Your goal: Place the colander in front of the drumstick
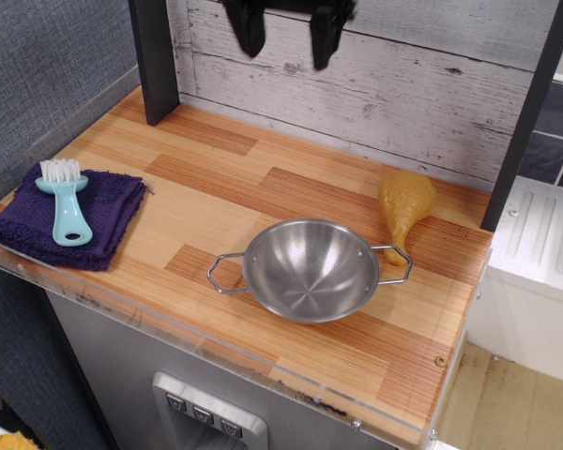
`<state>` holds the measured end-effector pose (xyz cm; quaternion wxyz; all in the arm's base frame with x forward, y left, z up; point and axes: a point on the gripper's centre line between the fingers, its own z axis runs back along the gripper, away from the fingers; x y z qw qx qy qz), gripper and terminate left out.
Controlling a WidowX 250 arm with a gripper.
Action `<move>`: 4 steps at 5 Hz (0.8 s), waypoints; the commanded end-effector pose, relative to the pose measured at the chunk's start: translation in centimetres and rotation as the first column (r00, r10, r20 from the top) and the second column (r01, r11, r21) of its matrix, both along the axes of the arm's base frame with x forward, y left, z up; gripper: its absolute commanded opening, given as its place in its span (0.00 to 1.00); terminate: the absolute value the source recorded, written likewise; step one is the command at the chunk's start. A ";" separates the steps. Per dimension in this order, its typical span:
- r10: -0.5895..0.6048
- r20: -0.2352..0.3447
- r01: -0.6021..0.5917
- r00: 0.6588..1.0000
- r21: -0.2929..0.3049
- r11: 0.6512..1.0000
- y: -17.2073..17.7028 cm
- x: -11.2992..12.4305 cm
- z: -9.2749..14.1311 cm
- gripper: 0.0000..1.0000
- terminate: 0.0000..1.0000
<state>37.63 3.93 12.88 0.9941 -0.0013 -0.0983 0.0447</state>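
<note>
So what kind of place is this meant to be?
Probably a toy kitchen set up for a robot. A wooden counter holds a steel colander, a plastic drumstick and a dish brush on a purple cloth, with the gripper above.

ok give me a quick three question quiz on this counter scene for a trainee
1. True or false: the fingers hold the colander.
2. What lies on the purple cloth?
3. The drumstick is: A) inside the colander B) behind its right handle C) on the cloth

Key: 1 false, they hang empty above the counter; 2 a blue brush; 3 B
</note>
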 end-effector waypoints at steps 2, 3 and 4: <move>-0.022 -0.039 0.023 0.999 0.010 1.000 1.5 -1.3 1.5 1.00 0.00; -0.022 -0.039 0.023 0.999 0.010 1.000 1.5 -1.3 1.5 1.00 0.00; -0.022 -0.039 0.023 0.999 0.010 1.000 1.5 -1.3 1.5 1.00 1.00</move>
